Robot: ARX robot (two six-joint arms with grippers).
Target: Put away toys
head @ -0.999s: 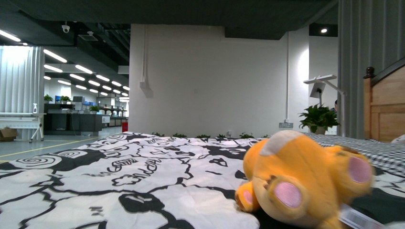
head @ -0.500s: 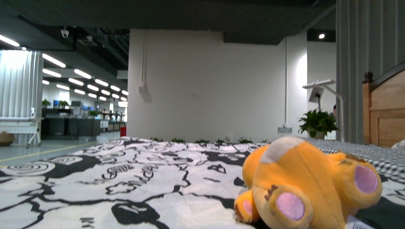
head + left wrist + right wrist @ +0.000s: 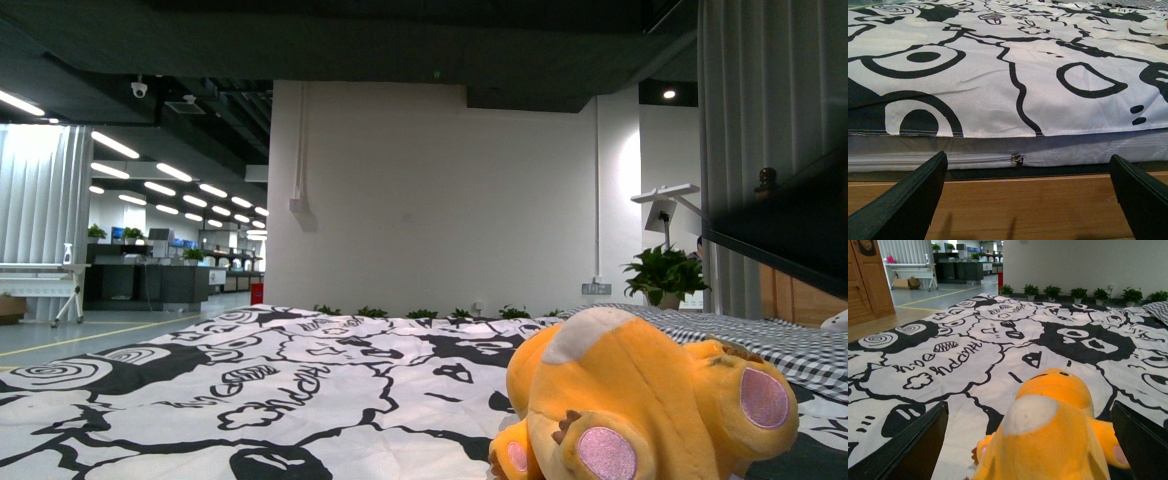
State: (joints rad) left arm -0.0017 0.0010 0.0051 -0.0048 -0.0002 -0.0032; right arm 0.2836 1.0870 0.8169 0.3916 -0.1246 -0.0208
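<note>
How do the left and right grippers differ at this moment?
The left gripper faces the zipped edge of the black-and-white cover with nothing between its jaws; the right gripper has the plush toy framed between its jaws. The left sits low by the wooden frame; the right looks across the cover's top. Both are open, gripping nothing.

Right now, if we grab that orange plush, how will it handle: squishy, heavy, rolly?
The plush looks stuffed and fuzzy, so it probably squashes and grips well. Likely light: all fabric, no hard parts showing. Its rounded body lies on a sheet, so a push may roll it.
</note>
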